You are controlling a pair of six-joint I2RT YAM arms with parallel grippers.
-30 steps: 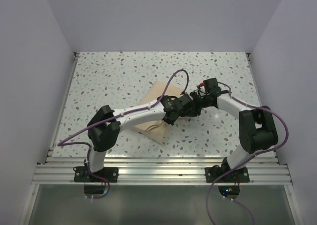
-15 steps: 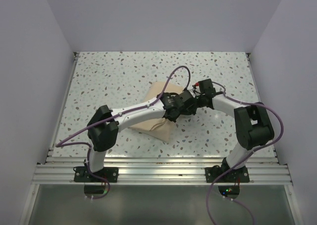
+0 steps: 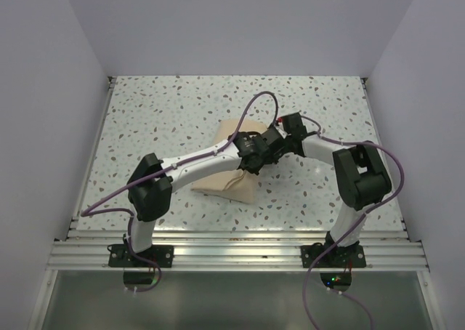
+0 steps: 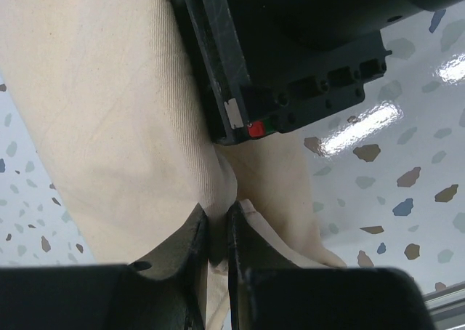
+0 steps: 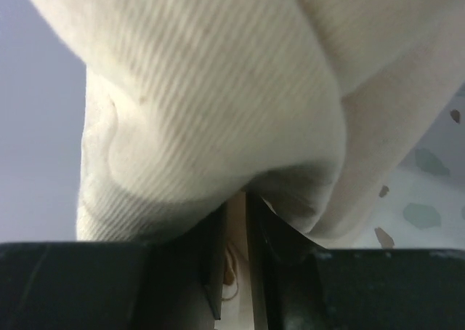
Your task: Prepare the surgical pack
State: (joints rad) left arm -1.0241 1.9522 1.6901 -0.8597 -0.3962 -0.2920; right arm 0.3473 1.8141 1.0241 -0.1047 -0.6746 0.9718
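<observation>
The surgical pack shows as a folded beige cloth bundle [image 3: 227, 179] in the middle of the speckled table; whatever it wraps is hidden. My two grippers meet at its right edge. The left gripper [image 3: 263, 153] is shut on a fold of the beige cloth [image 4: 109, 112], which is pinched between its narrow jaws [image 4: 216, 212]. The right gripper [image 3: 282, 145] faces it from the right, and its black body [image 4: 290, 54] fills the top of the left wrist view. In the right wrist view the right gripper [image 5: 234, 199] is shut on a bunched ridge of cloth [image 5: 218, 90].
The speckled table [image 3: 160, 119] is walled in on the left, back and right. An aluminium rail [image 3: 232, 251] runs along the near edge, where both arm bases sit. Purple cables loop above the wrists.
The right gripper has closed onto the cloth and moved left towards the left gripper. The right arm's elbow swung left. The bundle's lower corner shifted slightly right.
</observation>
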